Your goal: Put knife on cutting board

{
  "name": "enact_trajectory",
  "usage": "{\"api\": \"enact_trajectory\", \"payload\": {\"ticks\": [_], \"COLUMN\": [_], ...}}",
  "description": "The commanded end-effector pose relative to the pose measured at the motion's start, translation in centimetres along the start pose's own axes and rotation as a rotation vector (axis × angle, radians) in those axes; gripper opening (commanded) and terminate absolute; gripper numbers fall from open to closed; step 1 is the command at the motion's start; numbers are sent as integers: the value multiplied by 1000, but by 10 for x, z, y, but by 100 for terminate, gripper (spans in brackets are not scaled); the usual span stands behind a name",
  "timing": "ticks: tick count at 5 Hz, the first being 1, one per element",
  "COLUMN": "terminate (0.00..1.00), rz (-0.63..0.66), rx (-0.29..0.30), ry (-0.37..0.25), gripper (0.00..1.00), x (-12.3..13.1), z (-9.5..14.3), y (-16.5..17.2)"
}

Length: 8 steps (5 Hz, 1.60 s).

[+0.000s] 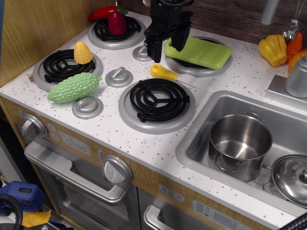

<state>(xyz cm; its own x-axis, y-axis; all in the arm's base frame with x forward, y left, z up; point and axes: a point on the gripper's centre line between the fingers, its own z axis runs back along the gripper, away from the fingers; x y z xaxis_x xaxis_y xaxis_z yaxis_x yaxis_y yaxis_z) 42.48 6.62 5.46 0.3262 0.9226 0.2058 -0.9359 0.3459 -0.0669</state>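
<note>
1. The knife (pixel 180 76) lies flat on the white counter just in front of the back-right burner, untouched; its yellow handle points left.
2. The lime-green cutting board (pixel 199 51) rests on that burner, near the counter's back edge, with nothing on it.
3. The gripper (pixel 165 47) hangs above the knife handle, fingers apart and empty.
4. By my reading, grasping, lifting and placing all remain.

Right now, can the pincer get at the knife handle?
Probably yes. The pincer hangs open just above the knife, whose yellow handle lies bare on the counter between burners. The cutting board sits close beside but does not cover it.
</note>
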Motion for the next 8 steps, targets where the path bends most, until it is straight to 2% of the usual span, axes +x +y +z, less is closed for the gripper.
{"api": "enact_trajectory", "payload": {"ticks": [1, 8], "terminate": [0, 0], "rz": [0, 28], "rx": [0, -37], "ry": [0, -28], "gripper": [100, 100], "x": [0, 13], "z": [0, -36], "y": [0, 6]}}
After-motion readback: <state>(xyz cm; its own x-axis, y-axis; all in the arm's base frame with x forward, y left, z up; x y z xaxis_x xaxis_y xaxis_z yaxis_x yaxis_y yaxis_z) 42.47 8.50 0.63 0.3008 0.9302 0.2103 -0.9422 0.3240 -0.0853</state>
